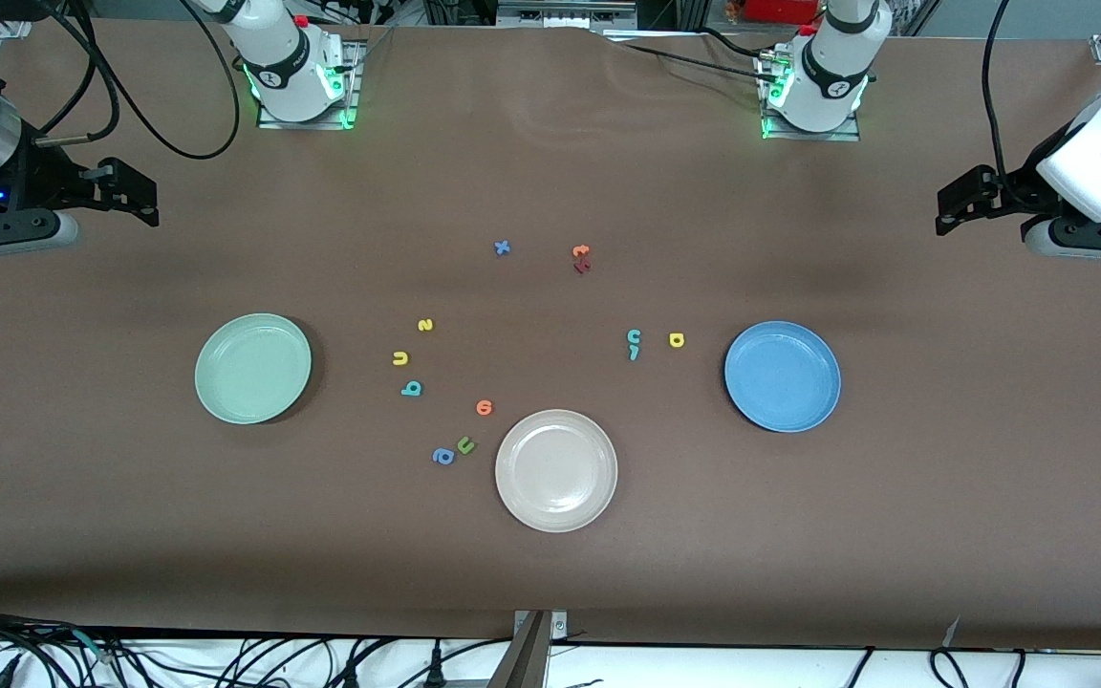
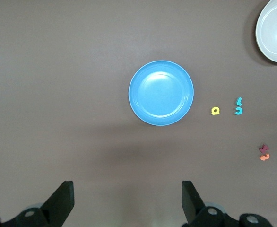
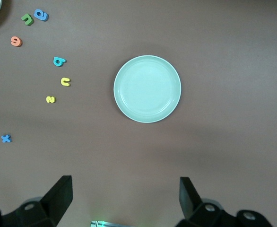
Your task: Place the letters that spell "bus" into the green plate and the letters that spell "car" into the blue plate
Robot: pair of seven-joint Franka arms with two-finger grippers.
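The green plate (image 1: 252, 368) (image 3: 147, 89) and the blue plate (image 1: 782, 376) (image 2: 161, 92) lie empty. Beside the green plate are the yellow s (image 1: 425, 325), yellow u (image 1: 400, 358) and teal b (image 1: 411, 388). Beside the blue plate are the teal c (image 1: 634, 336), teal r (image 1: 634, 353) and yellow a (image 1: 676, 339). My right gripper (image 1: 144, 196) (image 3: 125, 196) hangs open and empty over the table's right-arm end. My left gripper (image 1: 947, 212) (image 2: 128, 198) hangs open and empty over the left-arm end.
A cream plate (image 1: 556, 469) lies nearest the front camera, between the two plates. Next to it are an orange letter (image 1: 484, 408), a green u (image 1: 465, 445) and a blue a (image 1: 442, 457). Nearer the bases lie a blue x (image 1: 502, 247) and orange and dark red letters (image 1: 581, 258).
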